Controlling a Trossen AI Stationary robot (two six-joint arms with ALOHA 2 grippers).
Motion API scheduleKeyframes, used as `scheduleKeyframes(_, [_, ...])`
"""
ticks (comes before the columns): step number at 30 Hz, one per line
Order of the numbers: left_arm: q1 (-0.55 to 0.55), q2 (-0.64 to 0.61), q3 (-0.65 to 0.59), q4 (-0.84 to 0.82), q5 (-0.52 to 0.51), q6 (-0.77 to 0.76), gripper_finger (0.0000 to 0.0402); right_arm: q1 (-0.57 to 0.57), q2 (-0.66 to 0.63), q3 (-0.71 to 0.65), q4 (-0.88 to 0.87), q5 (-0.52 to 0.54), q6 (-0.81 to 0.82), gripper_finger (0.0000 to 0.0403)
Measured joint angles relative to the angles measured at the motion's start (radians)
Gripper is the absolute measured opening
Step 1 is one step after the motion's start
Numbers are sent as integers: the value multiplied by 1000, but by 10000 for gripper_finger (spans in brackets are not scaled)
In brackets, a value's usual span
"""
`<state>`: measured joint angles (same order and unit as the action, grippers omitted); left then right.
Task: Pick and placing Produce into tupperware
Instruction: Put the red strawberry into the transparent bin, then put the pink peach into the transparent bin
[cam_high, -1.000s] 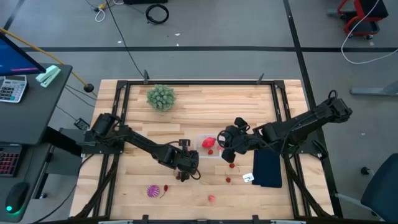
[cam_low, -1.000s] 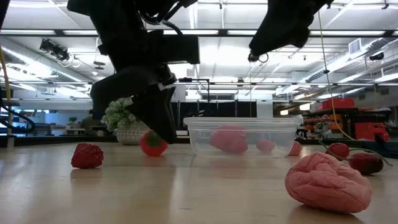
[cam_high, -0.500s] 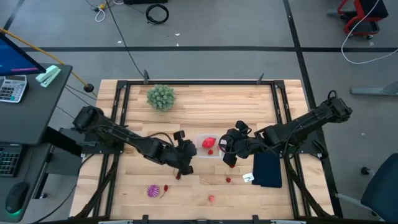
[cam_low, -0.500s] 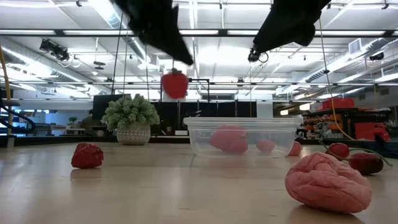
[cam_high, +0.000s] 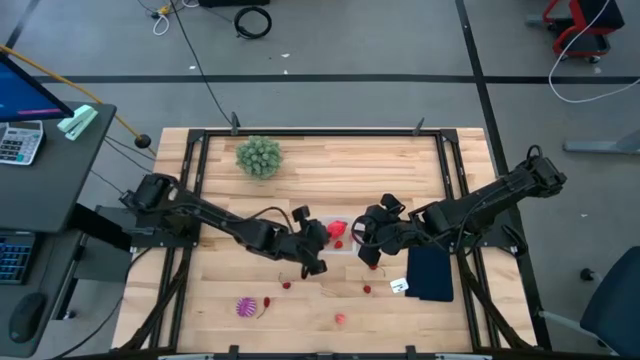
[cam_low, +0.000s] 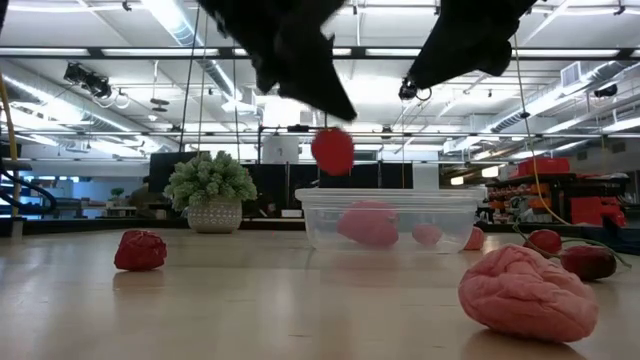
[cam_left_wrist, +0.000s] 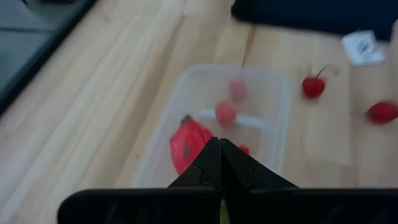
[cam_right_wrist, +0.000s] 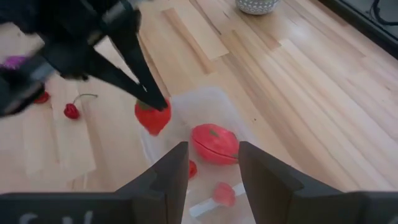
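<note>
My left gripper (cam_high: 317, 243) is shut on a small round red fruit (cam_low: 332, 150) and hovers over the left end of the clear tub (cam_low: 390, 218). In the left wrist view its shut fingertips (cam_left_wrist: 219, 152) stand over the tub (cam_left_wrist: 273, 106). The tub holds a big red piece (cam_right_wrist: 215, 143) and some small pink pieces (cam_left_wrist: 226, 113). My right gripper (cam_right_wrist: 208, 180) is open above the tub's right end and touches nothing. More produce lies on the table: a spiky purple one (cam_high: 245, 307), cherries (cam_high: 367, 289) and a pink one (cam_high: 340, 320). My left gripper pinches the red fruit at its top (cam_right_wrist: 151, 107) between the two fingertips (cam_right_wrist: 144, 93). The fingers come slanting down from above. The fruit hangs below them, lifted clear of the table and a little above the tub's rim.
A bushy green plant (cam_high: 260, 157) stands near the far edge. A flat dark pad (cam_high: 432, 272) with a white tag lies right of the tub. In the low view a red lumpy fruit (cam_low: 140, 250) and a pink lumpy one (cam_low: 527, 293) lie near the camera.
My left gripper, shut on the red fruit down at the table a second ago, has lifted it clear and carried it right and toward the far edge, to the tub's left end. In the last half second the fruit has come down somewhat toward the tub's rim.
</note>
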<state>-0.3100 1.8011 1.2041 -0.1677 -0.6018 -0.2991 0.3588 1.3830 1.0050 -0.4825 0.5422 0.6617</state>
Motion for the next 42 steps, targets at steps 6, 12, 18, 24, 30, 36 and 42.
scheduleKeyframes(6, [17, 71, 0, 28, 3, -32, 6, 0, 0, 0, -2, 0, -1, 149])
scheduleKeyframes(12, [28, 92, 0, 26, 4, -31, 8, 0, 0, 0, -10, 0, -2, 149])
scheduleKeyframes(18, [34, 93, 0, 24, 4, -31, 20, 0, 0, 0, -11, 0, -2, 149])
scheduleKeyframes(24, [34, 93, 0, 27, 4, -31, 54, 0, 0, 0, -17, -1, -2, 149])
scheduleKeyframes(30, [34, 93, 0, 27, 4, -30, 81, 24, -1, -19, -180, -44, 114, 149])
scheduleKeyframes(36, [36, 93, 0, 27, 4, -29, 96, 27, 0, -129, -193, -90, 122, 150])
scheduleKeyframes(42, [50, 93, 0, 21, 4, -13, 92, 21, 0, -235, -172, -126, 64, 149])
